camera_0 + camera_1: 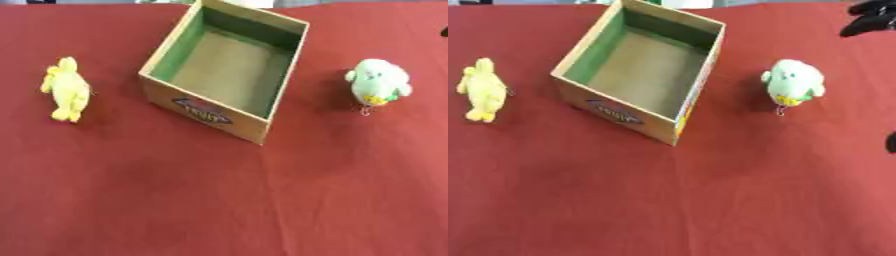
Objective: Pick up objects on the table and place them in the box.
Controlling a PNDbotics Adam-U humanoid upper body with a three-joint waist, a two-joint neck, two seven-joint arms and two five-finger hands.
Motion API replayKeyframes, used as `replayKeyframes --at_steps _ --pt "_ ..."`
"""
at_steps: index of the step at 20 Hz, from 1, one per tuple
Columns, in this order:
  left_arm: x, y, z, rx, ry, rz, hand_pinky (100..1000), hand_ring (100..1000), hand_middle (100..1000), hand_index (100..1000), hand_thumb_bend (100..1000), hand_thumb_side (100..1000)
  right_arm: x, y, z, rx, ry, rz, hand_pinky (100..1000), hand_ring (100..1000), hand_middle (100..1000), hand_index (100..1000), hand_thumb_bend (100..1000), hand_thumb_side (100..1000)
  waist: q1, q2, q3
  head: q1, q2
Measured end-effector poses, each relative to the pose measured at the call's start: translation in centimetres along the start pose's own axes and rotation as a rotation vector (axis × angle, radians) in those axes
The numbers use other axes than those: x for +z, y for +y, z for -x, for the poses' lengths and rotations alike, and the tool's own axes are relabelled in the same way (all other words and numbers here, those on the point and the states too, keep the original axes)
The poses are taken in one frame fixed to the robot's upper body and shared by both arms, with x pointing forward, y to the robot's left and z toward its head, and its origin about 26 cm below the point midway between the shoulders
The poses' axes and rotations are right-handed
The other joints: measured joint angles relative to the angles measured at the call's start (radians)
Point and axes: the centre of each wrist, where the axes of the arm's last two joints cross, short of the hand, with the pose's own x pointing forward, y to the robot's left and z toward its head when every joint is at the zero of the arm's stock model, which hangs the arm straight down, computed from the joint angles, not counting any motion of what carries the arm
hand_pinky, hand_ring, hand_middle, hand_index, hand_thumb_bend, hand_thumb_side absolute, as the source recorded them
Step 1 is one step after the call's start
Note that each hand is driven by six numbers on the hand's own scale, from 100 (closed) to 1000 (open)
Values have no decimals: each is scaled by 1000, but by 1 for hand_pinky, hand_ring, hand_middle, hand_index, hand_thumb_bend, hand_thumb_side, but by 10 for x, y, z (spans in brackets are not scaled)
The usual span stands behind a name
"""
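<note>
with the box point(262, 117) empty, the yellow plush point(66, 89) well to its left and the green plush point(793, 82) just right on the red tabletop point(219, 200), the right robot hand point(872, 17), fingers unclear, could nudge the round green toy away.

Matt red cloth over the worktop point(219, 200), open tan cardboard box point(206, 113) with dull green inner walls, fuzzy yellow plush toy point(66, 89), fluffy pale green plush bird point(379, 81)
</note>
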Motion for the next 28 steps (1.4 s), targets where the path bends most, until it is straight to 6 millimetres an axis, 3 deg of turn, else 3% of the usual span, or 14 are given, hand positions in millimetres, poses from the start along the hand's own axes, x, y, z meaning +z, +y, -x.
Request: replayKeyframes --at_steps 3,9,16,28 --pt "0 -1 0 3 -1 2 543 665 731 711 100 654 0 3 1 -3 3 -49 958 1000 857 998 896 330 0 0 2 -2 0" --pt "-1 -1 0 3 1 4 543 666 731 711 100 655 -2 8 2 -48 32 -104 982 1000 866 1000 843 326 -1 0 6 -2 0" --pt "-1 -1 0 9 3 6 543 666 732 710 100 655 -8 4 3 -108 46 -106 978 1000 845 1000 881 321 -1 0 8 -4 0" --pt "-1 -3 0 16 6 16 542 667 732 710 100 651 -38 -2 16 -116 46 -69 970 1000 856 1000 867 333 -1 0 15 -19 -7"
